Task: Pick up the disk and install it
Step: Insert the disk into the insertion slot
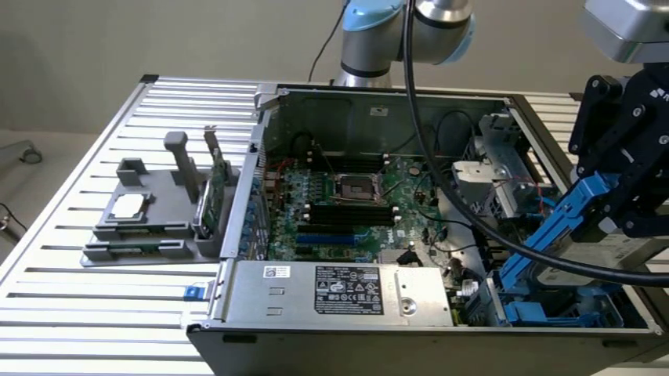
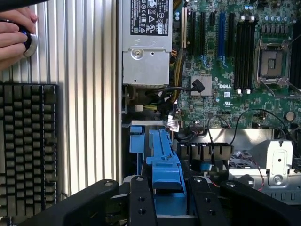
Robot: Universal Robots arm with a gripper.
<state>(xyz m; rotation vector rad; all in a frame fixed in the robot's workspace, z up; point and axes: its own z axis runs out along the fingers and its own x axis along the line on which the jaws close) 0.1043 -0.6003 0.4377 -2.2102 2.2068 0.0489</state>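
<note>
The disk (image 1: 565, 215), a silver-grey drive edged by a blue carrier frame, hangs tilted over the front corner of the open computer case (image 1: 366, 98) at the exterior view's right. My gripper (image 1: 627, 192) is shut on it from above, its black fingers (image 2: 141, 197) clamping both sides. In the wrist view the disk's blue frame (image 2: 165, 162) juts out from between the fingers of my gripper (image 2: 167, 190). Below the disk, a blue-lined drive bay (image 1: 554, 317) sits inside the case. The disk's lower end is close above that bay; whether it touches is unclear.
The case holds a green motherboard (image 1: 345, 200), a silver power supply (image 1: 334, 290), loose black cables (image 1: 460, 227) and a metal cage (image 1: 512, 176). A grey tray (image 1: 131, 235) with a square chip and an upright green card (image 1: 215, 200) stands at the exterior view's left. A hand (image 2: 11, 35) and keyboard (image 2: 26, 146) lie beside the case.
</note>
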